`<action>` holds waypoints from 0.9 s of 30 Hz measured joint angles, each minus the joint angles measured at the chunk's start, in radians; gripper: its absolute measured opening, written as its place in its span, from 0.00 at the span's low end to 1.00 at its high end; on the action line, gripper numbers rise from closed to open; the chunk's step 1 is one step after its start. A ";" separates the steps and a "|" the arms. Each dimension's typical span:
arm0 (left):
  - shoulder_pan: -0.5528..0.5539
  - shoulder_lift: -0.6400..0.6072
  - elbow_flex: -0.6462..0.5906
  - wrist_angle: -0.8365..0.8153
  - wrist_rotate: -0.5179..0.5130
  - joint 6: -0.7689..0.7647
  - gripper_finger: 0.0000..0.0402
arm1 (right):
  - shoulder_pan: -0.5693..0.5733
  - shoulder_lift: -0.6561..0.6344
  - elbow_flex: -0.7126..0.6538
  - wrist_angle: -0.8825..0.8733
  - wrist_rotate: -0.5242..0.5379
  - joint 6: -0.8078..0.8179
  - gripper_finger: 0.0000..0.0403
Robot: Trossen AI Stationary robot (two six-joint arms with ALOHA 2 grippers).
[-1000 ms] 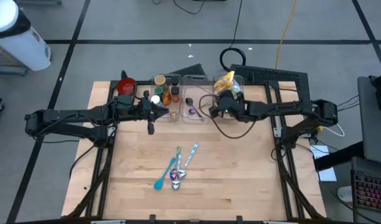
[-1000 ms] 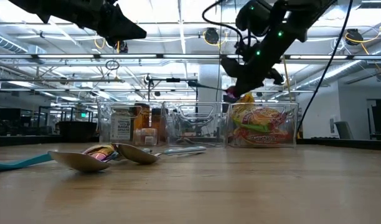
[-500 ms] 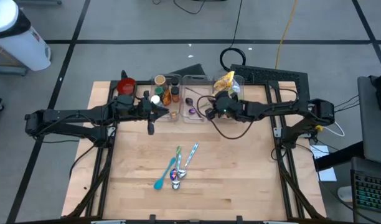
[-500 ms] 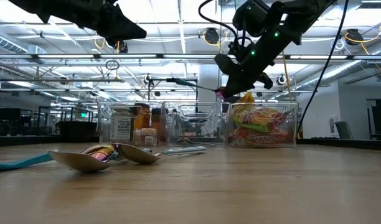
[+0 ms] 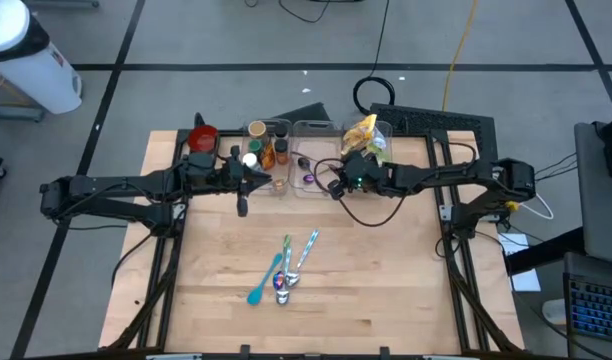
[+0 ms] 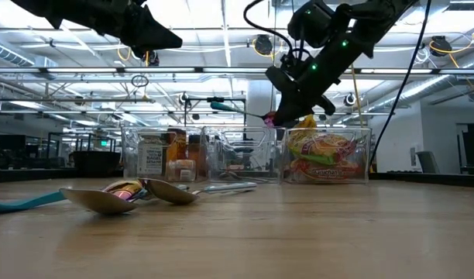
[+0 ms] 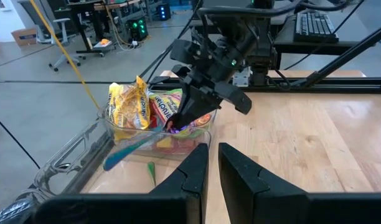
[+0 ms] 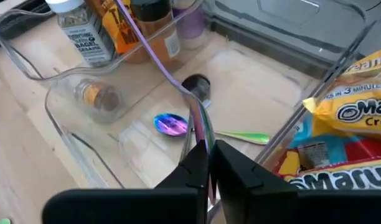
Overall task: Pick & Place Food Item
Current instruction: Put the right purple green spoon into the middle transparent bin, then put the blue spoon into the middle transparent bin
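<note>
While the right gripper (image 5: 338, 183) hangs over the middle clear bin (image 5: 308, 190), fingers clenched on a thin utensil (image 6: 269, 119), the snack bin (image 5: 378, 131) sits just beside it. Left gripper (image 5: 242, 190) waits, fingers nearly closed, empty, farther off.

Right hand (image 5: 338, 185) shifted from snack bin (image 5: 371, 137) toward middle bin (image 5: 314, 160)

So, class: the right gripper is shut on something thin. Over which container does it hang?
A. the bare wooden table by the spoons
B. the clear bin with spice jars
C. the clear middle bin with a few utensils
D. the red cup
C: the right gripper looks down into the clear middle bin, between the spice jars and the snack packets.
</note>
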 joint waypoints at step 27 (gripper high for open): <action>0.000 0.000 0.000 0.000 0.000 0.000 0.12 | -0.019 0.000 -0.094 0.173 -0.005 -0.029 0.20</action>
